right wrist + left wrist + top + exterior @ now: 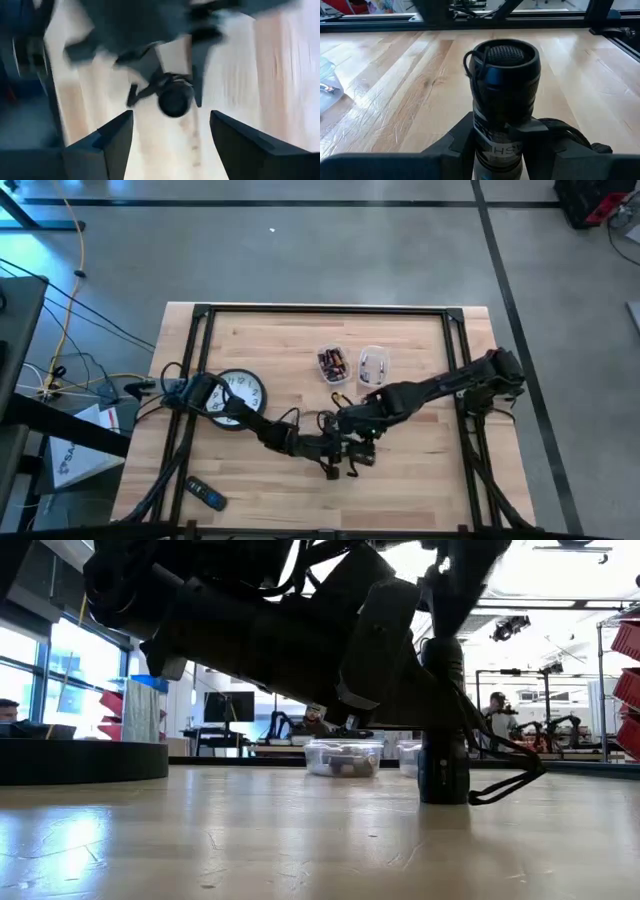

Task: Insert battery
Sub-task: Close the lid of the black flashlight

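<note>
A black flashlight (pixel 504 85) stands upright on the table (pixel 300 830), its strap (pixel 510 783) trailing beside it. My left gripper (pixel 500 150) is shut on the flashlight, reaching in from the table's left (pixel 335 450). My right gripper (pixel 172 132) hovers open above the flashlight's round top end (pixel 175 99), fingers pointing down, with nothing between them; it also shows in the high view (pixel 352 425). Loose batteries lie in a clear tub (pixel 332 363) farther back. No battery shows in either gripper. My left gripper pinches the flashlight's barrel (pixel 496 142) between its two fingers, below the wider top end. The fingers come in level from the table's left and lie across the barrel. The flashlight stands upright with its bottom end (pixel 443 795) on the table.
A second clear tub (pixel 373 364) stands beside the battery tub. A round wall clock (pixel 238 395) lies flat under the left arm. A small dark device (pixel 205 494) lies near the front left edge. Bare wood lies in front of the flashlight.
</note>
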Controlling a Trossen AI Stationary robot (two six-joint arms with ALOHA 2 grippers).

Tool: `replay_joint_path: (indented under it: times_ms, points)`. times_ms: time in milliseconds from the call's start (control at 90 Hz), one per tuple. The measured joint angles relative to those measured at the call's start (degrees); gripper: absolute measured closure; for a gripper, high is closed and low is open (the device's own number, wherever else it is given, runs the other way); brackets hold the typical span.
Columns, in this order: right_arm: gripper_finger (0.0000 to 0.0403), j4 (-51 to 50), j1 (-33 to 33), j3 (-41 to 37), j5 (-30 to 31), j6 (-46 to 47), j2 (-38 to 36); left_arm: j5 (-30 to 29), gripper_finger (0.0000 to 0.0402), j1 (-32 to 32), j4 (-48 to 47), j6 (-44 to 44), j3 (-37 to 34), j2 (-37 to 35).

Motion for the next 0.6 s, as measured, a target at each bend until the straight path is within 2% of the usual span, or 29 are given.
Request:
replay_joint_path:
  times_ms: [178, 333, 422, 600]
  points:
    - [0.0188, 0.2, 1.81, 0.0, 3.06, -28.42, 0.0, -0.02, 0.0302, 0.02, 0.0, -0.09, -0.02, 0.0]
    - [0.0199, 1.53, 3.13, 0.02, 7.69, -45.58, 0.0, -0.07, 0.0302, 0.02, 0.0, -0.17, -0.02, 0.0]
    - [0.0206, 2.08, 3.23, 0.02, 8.13, -51.65, 0.04, -0.22, 0.0302, 0.04, 0.0, -0.17, -0.02, 0.0]
    - [0.0229, 2.99, 2.28, 0.11, 7.13, -55.96, 1.79, -0.24, 0.0302, 0.14, 0.02, -0.31, -0.02, 0.0]
